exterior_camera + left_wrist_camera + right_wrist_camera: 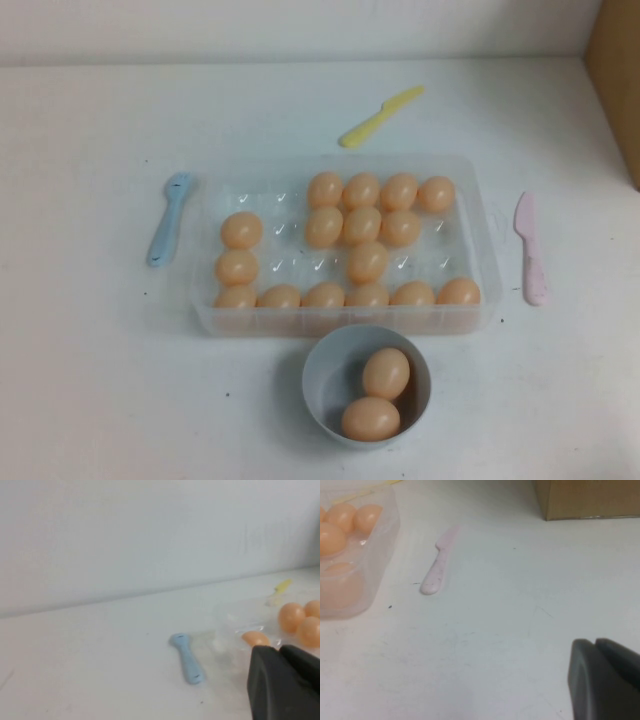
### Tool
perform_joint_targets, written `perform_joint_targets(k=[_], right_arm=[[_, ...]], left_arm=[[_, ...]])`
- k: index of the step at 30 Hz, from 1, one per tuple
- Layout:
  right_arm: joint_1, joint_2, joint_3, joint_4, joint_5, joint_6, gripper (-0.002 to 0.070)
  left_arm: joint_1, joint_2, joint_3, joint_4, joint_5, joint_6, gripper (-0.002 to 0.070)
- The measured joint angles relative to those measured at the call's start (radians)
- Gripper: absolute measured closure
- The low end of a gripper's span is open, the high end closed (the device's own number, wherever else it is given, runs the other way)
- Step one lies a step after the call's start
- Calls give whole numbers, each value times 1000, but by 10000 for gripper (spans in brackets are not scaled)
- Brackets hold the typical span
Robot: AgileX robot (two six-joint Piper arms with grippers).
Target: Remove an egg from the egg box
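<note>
Eyeing egg in box: smooth, fragile; we grip nothing yet. Left claw moving, right claw parked near bench, both closed.

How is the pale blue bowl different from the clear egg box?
The bowl is round, opaque and holds two eggs; the egg box is rectangular, transparent and holds many more. The bowl sits nearer the robot. Both rest on the white table. The left gripper and right gripper touch neither.

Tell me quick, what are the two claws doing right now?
Left gripper: moving, off to the left of the egg box, holding nothing visible; shut.
Right gripper: parked right of it, also empty and shut.
</note>
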Motion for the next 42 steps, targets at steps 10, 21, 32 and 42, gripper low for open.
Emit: perform_joint_targets(k=[10,21,32,42], right_arm=[[0,0,0,0,0,0,694],[0,0,0,0,0,0,694],[0,0,0,0,0,0,694],[0,0,0,0,0,0,694]], left_arm=[[167,-44,5,0,213,22,678],[177,-44,5,-31,397,26,678],[177,-44,5,-45,397,26,678],[177,-44,5,-45,397,26,678]])
